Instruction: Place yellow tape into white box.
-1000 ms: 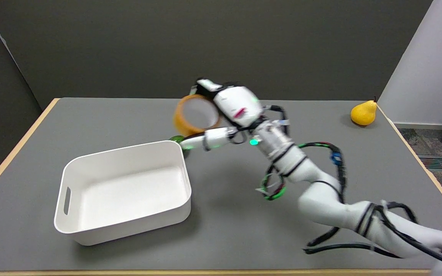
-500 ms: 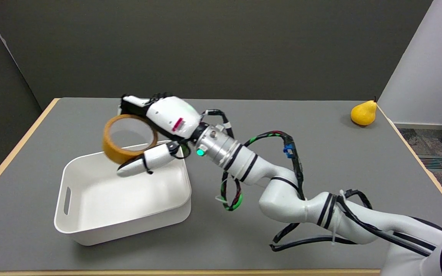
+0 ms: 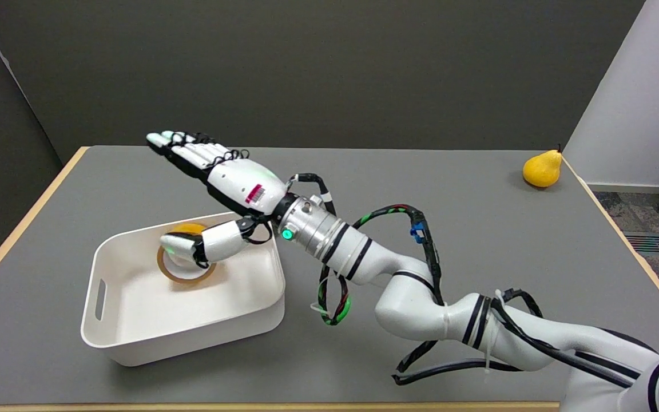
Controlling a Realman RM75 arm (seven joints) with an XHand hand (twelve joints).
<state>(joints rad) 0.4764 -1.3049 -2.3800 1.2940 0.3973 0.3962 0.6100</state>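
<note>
Tape roll (image 3: 183,273) is inside the white box (image 3: 135,343), toward its far side, standing on its edge on the floor with its hole facing the camera. Right hand (image 3: 223,183) is released: fingers (image 3: 183,146) stretched out straight, pointing up-left past the box's far rim, holding nothing. Its thumb (image 3: 206,246) hangs over the roll and hides part of it; contact can't be confirmed. Yellow pear (image 3: 542,167) sits at the table's (image 3: 478,229) far right corner.

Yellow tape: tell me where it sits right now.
In the head view the yellow tape is inside the white box, toward its far side, at picture left, partly hidden under the open right hand.
</note>
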